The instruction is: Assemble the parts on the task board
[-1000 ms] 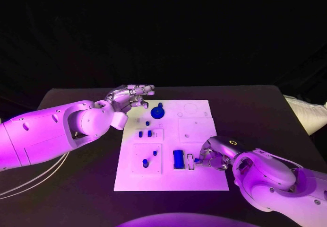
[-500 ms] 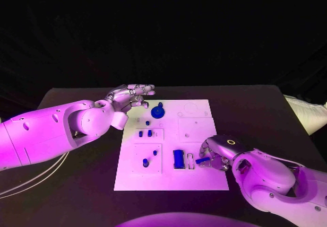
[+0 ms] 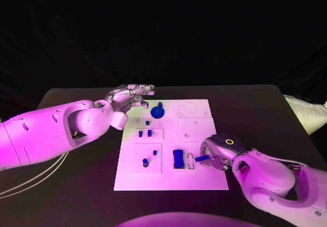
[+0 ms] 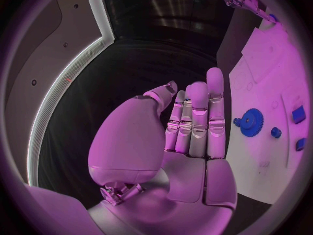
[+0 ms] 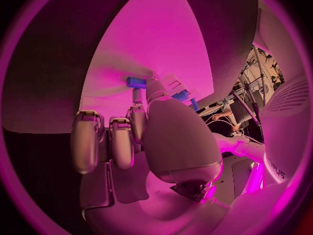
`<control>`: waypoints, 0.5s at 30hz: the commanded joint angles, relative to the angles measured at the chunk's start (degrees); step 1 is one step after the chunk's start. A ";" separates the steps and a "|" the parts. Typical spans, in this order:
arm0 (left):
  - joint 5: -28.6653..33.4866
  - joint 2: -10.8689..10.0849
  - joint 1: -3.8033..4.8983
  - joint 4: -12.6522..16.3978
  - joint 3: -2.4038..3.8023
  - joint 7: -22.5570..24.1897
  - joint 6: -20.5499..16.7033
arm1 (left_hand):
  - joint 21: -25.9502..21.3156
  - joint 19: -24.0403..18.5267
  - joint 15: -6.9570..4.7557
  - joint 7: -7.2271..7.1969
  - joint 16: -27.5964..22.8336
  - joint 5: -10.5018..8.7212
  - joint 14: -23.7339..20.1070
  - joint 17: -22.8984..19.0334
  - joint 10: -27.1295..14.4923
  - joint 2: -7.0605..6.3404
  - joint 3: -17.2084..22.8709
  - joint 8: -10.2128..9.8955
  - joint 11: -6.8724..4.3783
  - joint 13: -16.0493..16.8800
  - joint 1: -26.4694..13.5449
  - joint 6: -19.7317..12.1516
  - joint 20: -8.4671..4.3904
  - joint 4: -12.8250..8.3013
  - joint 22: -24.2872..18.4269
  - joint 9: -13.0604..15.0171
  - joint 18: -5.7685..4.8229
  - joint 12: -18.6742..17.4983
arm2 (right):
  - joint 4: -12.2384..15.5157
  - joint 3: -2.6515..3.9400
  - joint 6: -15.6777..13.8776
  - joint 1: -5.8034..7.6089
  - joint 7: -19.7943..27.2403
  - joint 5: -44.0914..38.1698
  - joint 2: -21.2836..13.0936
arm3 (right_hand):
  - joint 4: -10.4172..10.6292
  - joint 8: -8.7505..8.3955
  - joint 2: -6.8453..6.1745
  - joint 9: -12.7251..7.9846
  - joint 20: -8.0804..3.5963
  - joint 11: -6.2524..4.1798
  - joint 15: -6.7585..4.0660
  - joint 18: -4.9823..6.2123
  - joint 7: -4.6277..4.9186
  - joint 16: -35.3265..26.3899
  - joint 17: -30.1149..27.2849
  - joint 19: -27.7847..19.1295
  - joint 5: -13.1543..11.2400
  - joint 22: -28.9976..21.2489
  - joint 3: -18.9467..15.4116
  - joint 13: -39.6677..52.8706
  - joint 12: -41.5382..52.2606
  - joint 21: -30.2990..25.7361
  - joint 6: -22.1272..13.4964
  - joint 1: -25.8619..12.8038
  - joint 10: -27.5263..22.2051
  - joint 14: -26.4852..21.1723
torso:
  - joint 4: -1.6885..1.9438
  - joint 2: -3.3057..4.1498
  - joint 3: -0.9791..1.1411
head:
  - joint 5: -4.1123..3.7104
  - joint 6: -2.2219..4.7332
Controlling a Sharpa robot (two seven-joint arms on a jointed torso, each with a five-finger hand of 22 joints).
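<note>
The right hand [image 3: 214, 153] covers the near right part of the board [image 3: 197, 125], pinching a small blue peg [image 3: 202, 159] just beside a blue block [image 3: 178, 158]; how the peg ends is hidden by fingers. The white, flat board lies on a black tabletop [image 3: 259, 109] against darkness. The left hand [image 3: 129, 98] hovers at the board's far left corner, fingers straight, holding nothing, near a toothed blue gear [image 4: 250, 122].

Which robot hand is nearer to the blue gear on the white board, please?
The left. The left robot hand hangs just beside the blue gear at the white board's far end; the right robot hand is at the near end, holding a small blue piece.
</note>
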 commanded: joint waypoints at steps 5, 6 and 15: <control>-0.33 0.10 0.02 0.07 0.02 0.21 1.16 | -0.26 0.24 0.08 0.17 0.33 0.25 -0.43 -0.10 -0.40 0.43 -0.28 0.14 0.10 -0.04 -0.02 -0.48 0.20 -0.06 -0.10 0.01 0.66 0.20 | -0.33 -0.18 3.81 -0.21 0.08 -0.24 0.09 | 0.27 -0.48 1.64 0.08 0.28 -0.99 -0.08 -0.26 -0.59 0.22 11.74 0.68 0.01 0.60 3.11 -7.91 0.61 0.32 1.28 0.61 1.05 5.24 | -0.01 0.04 0.01 | 0.01 -0.03; -0.33 0.11 0.02 0.07 0.02 0.21 1.15 | -0.26 0.24 0.08 0.17 0.33 0.25 -0.43 -0.10 -0.40 0.43 -0.28 0.14 0.10 -0.04 -0.02 -0.48 0.20 -0.06 -0.10 0.01 0.66 0.20 | -0.39 -0.18 4.00 -0.21 0.12 0.12 0.15 | 0.36 -0.63 2.06 0.03 0.21 -1.08 -0.15 -0.27 -0.68 0.25 11.79 0.71 0.00 0.68 3.75 -7.87 0.69 0.37 1.42 0.72 1.09 5.25 | -0.01 0.05 0.01 | 0.00 -0.04; -0.41 0.26 0.02 0.05 0.01 0.12 1.07 | -0.26 0.24 0.08 0.17 0.33 0.25 -0.43 -0.10 -0.40 0.43 -0.28 0.14 0.10 -0.04 -0.02 -0.48 0.20 -0.06 -0.10 0.01 0.66 0.20 | -1.11 -0.19 7.36 -0.21 0.49 3.57 0.48 | 2.00 -2.75 4.54 -0.80 0.03 -1.07 -0.22 -0.34 -0.66 0.39 12.05 0.78 0.50 0.95 8.57 -7.89 0.58 0.52 1.57 -0.15 1.16 5.30 | 0.07 0.00 -0.04 | -0.05 -0.14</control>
